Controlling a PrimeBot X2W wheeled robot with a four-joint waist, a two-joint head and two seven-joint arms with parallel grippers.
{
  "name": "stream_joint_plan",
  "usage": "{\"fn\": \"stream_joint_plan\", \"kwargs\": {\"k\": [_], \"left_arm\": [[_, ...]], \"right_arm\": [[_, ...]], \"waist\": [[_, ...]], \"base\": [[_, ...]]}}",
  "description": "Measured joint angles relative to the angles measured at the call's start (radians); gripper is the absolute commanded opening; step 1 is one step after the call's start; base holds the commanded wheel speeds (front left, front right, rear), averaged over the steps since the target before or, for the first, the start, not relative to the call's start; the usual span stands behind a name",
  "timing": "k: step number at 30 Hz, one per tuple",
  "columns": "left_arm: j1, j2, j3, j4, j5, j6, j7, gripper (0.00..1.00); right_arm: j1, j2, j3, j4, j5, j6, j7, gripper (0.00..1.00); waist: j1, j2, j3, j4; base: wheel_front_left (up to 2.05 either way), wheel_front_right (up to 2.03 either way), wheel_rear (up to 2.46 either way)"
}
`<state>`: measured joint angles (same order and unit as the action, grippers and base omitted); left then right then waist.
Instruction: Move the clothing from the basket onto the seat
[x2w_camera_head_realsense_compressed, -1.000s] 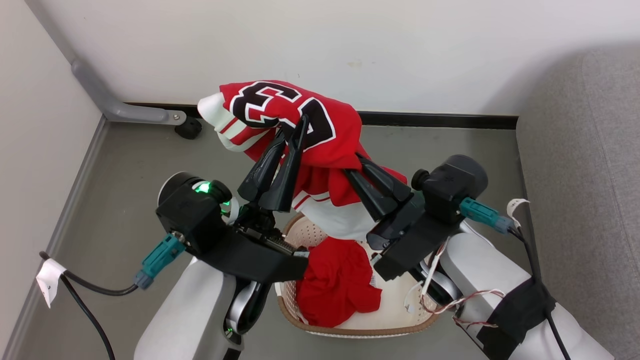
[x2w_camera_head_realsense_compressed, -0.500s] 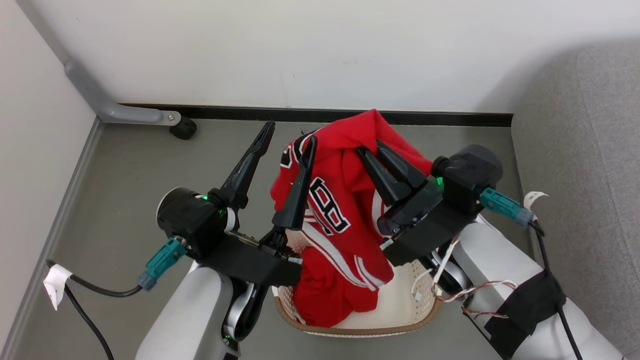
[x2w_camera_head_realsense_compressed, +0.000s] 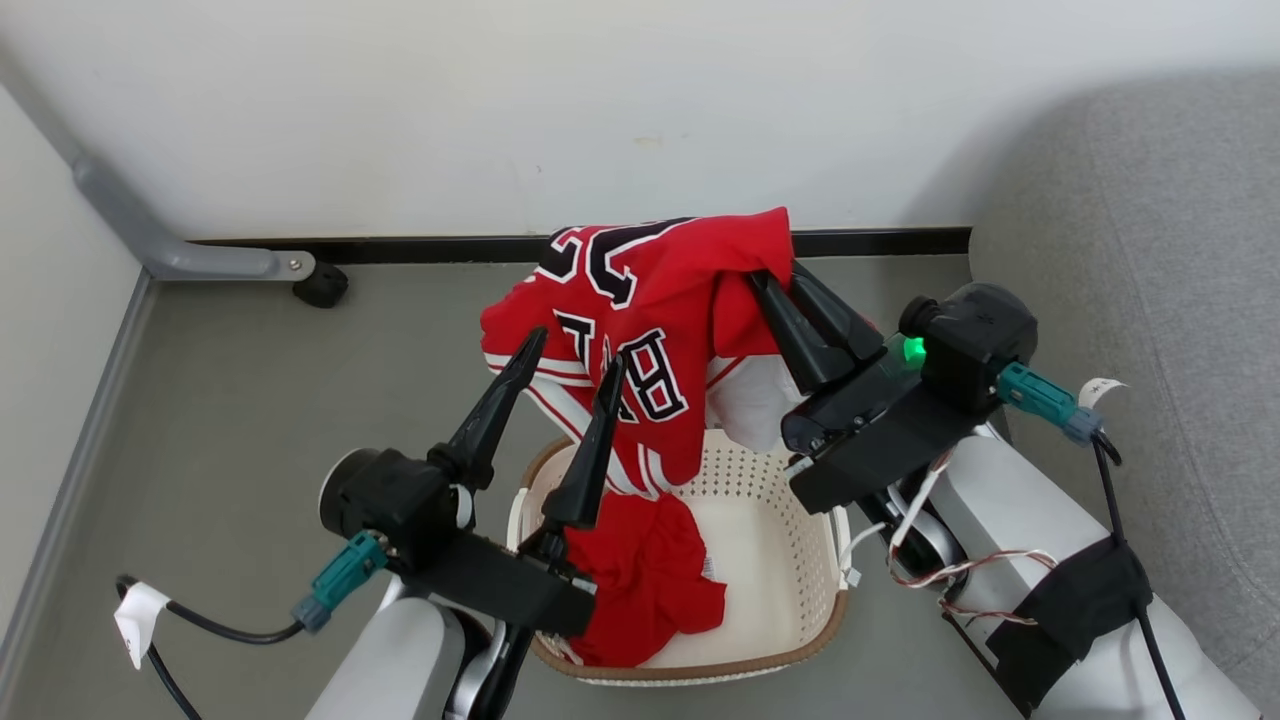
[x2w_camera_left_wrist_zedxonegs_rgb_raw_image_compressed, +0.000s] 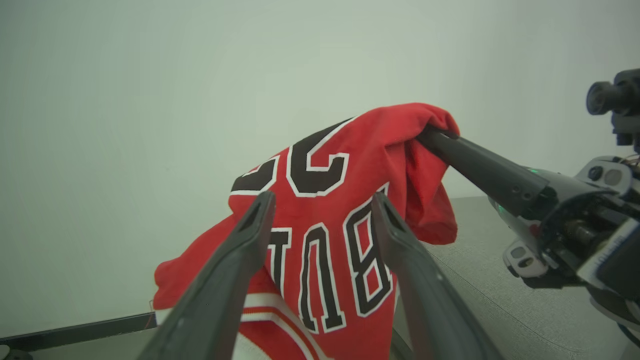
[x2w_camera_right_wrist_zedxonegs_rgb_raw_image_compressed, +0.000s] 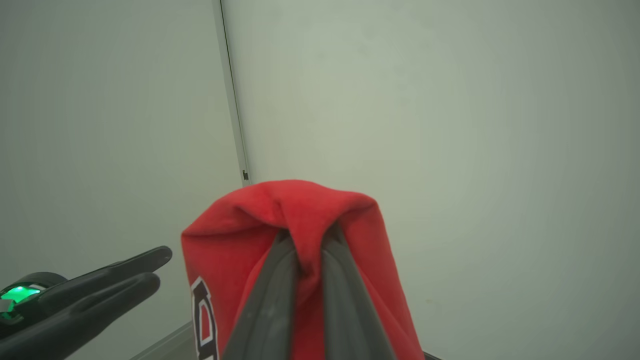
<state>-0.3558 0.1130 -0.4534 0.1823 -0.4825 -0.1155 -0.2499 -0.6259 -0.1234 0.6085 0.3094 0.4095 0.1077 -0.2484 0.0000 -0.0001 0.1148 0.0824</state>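
Observation:
The red jersey (x2w_camera_head_realsense_compressed: 650, 300) with black-and-white lettering hangs above the basket (x2w_camera_head_realsense_compressed: 770, 500), its lower hem dangling over the back rim. My right gripper (x2w_camera_head_realsense_compressed: 780, 285) is shut on the jersey's upper right corner; in the right wrist view the cloth (x2w_camera_right_wrist_zedxonegs_rgb_raw_image_compressed: 280, 210) folds over my right gripper (x2w_camera_right_wrist_zedxonegs_rgb_raw_image_compressed: 305, 237). My left gripper (x2w_camera_head_realsense_compressed: 577, 352) stands open in front of the jersey, holding nothing, and the left wrist view looks between my left gripper (x2w_camera_left_wrist_zedxonegs_rgb_raw_image_compressed: 322, 197) at the jersey (x2w_camera_left_wrist_zedxonegs_rgb_raw_image_compressed: 320, 150). The plain red garment (x2w_camera_head_realsense_compressed: 640, 580) lies in the basket's left half. The grey seat (x2w_camera_head_realsense_compressed: 1150, 250) fills the right side.
A white wall with a black baseboard (x2w_camera_head_realsense_compressed: 420, 248) closes off the back. A grey pipe (x2w_camera_head_realsense_compressed: 180, 255) and a black caster (x2w_camera_head_realsense_compressed: 320, 288) sit in the left corner. A black cable (x2w_camera_head_realsense_compressed: 200, 625) trails from my left wrist over the grey floor (x2w_camera_head_realsense_compressed: 250, 400).
My left gripper opened, let go of the jersey and drew back lower. The jersey now hangs from the right gripper alone, further right. The head camera turned right, showing more seat.

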Motion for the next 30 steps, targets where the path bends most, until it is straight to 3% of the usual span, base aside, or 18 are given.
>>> {"fn": "stream_joint_plan", "kwargs": {"k": [30], "left_arm": [[0.097, -0.023, -0.076, -0.005, 0.010, -0.008, 0.000, 1.00]], "right_arm": [[0.082, -0.040, -0.115, -0.063, 0.016, -0.029, -0.001, 0.00]], "waist": [[0.0000, 0.0000, -0.026, -0.288]], "base": [[0.00, 0.00, 0.00]]}}
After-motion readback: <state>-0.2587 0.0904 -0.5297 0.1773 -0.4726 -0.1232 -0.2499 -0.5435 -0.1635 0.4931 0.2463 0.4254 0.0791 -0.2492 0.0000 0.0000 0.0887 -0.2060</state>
